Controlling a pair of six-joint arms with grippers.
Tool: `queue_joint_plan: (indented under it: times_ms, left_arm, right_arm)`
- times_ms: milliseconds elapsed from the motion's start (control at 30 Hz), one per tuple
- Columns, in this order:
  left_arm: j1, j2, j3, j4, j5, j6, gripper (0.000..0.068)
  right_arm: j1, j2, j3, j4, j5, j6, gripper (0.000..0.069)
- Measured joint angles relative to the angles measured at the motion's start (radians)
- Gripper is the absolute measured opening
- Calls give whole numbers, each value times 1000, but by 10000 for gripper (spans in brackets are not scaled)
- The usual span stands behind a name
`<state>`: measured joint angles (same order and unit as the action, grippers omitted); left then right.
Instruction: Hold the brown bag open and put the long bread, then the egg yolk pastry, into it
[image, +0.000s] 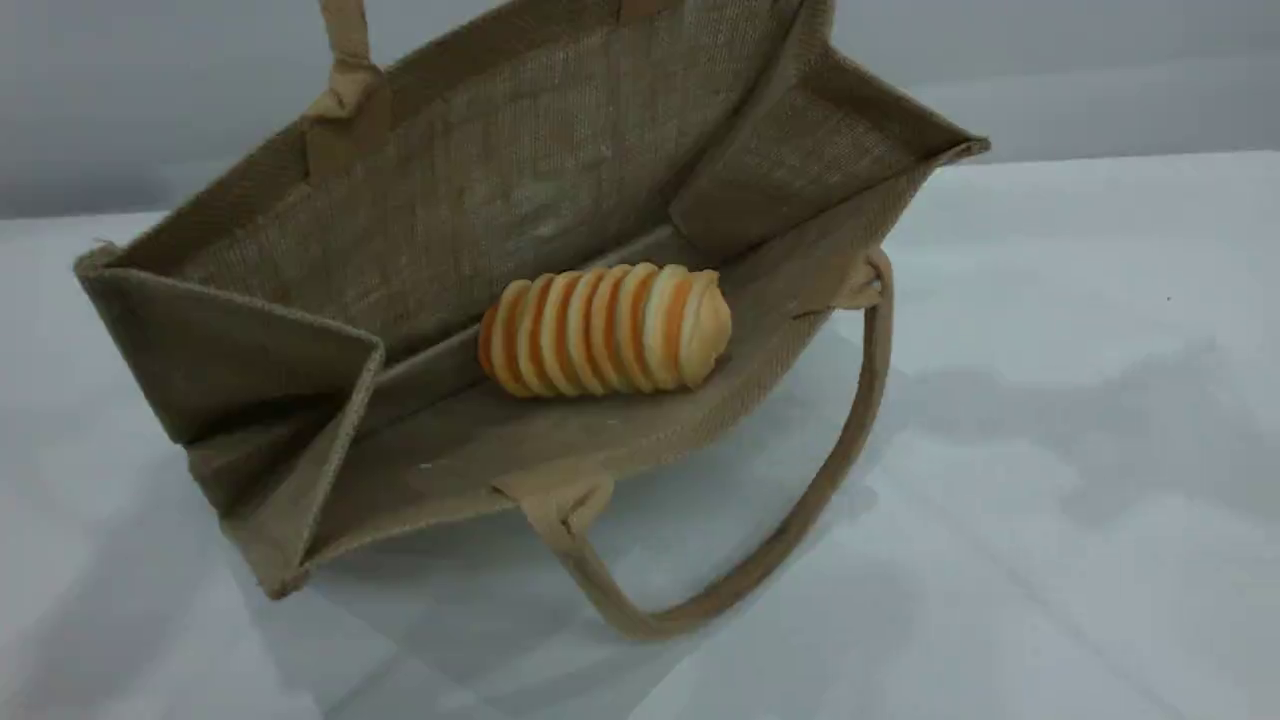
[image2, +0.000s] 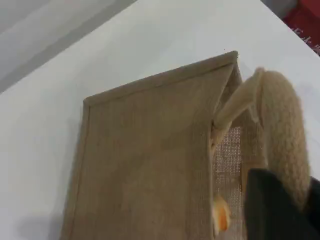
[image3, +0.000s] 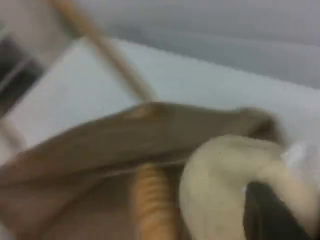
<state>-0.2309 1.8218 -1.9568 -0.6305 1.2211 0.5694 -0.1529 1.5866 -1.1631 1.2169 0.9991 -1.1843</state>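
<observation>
The brown bag (image: 560, 150) lies tipped with its mouth toward the scene camera, its upper side lifted. One handle (image: 345, 50) runs up out of the scene view. In the left wrist view my left gripper (image2: 277, 210) is shut on that thick rope handle (image2: 282, 130), above the bag's outer wall (image2: 145, 160). The long bread (image: 605, 328), striped orange and pale yellow, rests inside on the lower wall. In the blurred right wrist view my right gripper (image3: 272, 215) is shut on the pale egg yolk pastry (image3: 225, 185), above the bag's edge (image3: 150, 130) and the bread (image3: 150, 205). Neither gripper shows in the scene view.
The bag's other handle (image: 830, 480) loops flat on the white table (image: 1080, 420) in front of the bag. A red object (image2: 306, 22) sits at the table's far edge in the left wrist view.
</observation>
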Motion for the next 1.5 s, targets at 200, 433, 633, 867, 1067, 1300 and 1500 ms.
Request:
queue_joint_plan:
  times_ms: [200, 433, 633, 867, 1067, 1300, 1500]
  left_arm:
    - [0, 0, 0, 0, 0, 0, 85]
    - [0, 0, 0, -1, 0, 0, 85]
    - [-1, 0, 0, -15, 0, 0, 85]
    - [-1, 0, 0, -33, 0, 0, 85]
    - [-1, 0, 0, -33, 0, 2, 85]
    - [-1, 0, 0, -32, -1, 23, 85]
    - [-1, 0, 0, -26, -1, 23, 85]
  right_arm:
    - [166, 9, 0, -80, 15, 66, 39]
    - [400, 78, 0, -111, -98, 66, 39]
    - [527, 165, 0, -41, -271, 47, 39]
    - [532, 236, -1, 73, -491, -50, 64]
    - [532, 240, -1, 108, -603, -110, 276]
    - [532, 221, -1, 101, -621, -125, 616]
    - [532, 76, -1, 38, -534, -58, 624]
